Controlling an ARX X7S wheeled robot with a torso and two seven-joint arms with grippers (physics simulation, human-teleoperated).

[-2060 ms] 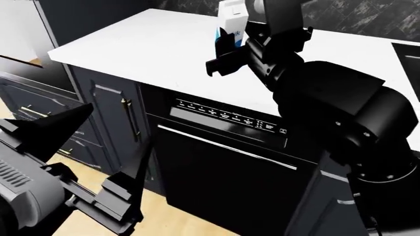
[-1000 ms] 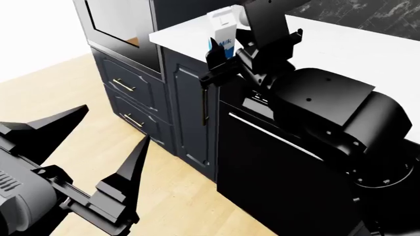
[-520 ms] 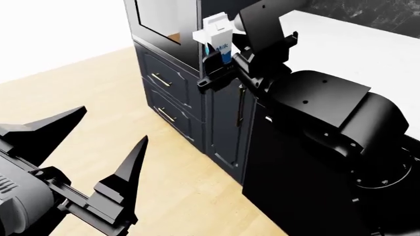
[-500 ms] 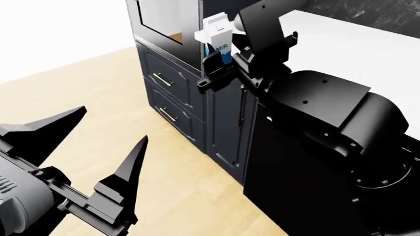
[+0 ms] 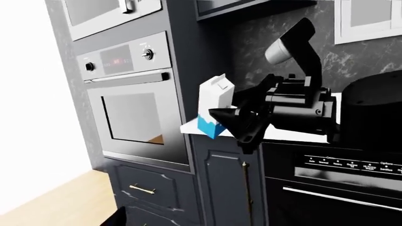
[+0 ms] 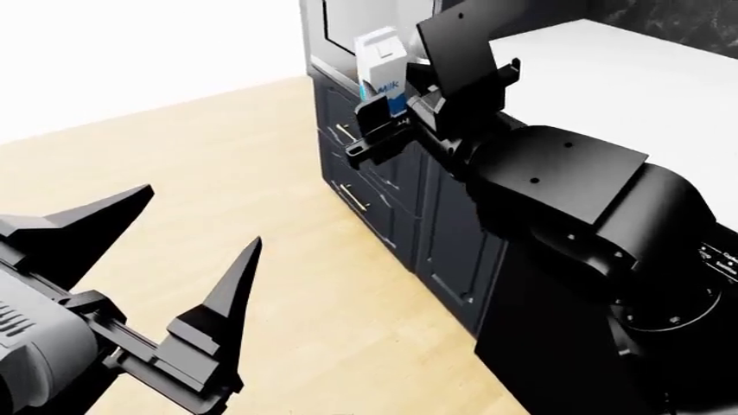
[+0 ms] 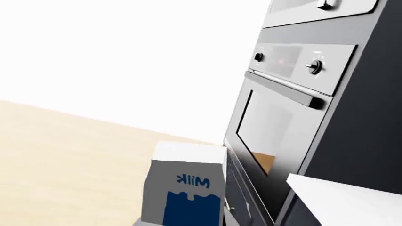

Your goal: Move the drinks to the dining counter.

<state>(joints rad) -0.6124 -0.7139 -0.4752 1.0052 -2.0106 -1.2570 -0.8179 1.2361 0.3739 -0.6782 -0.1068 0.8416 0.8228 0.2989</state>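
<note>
Milk carton (image 6: pixel 379 60) pinched upright in right hand (image 6: pixel 386 108), held far above floor beside oven (image 5: pixel 135 113); left hand (image 6: pixel 150 285) spread, empty, nearer; dining counter unseen.

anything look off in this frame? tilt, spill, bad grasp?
Nothing stands out. The milk carton sits roughly upright in the right gripper, held in the air in front of the dark cabinets, with no spill or dent showing. The left gripper is open and empty.
</note>
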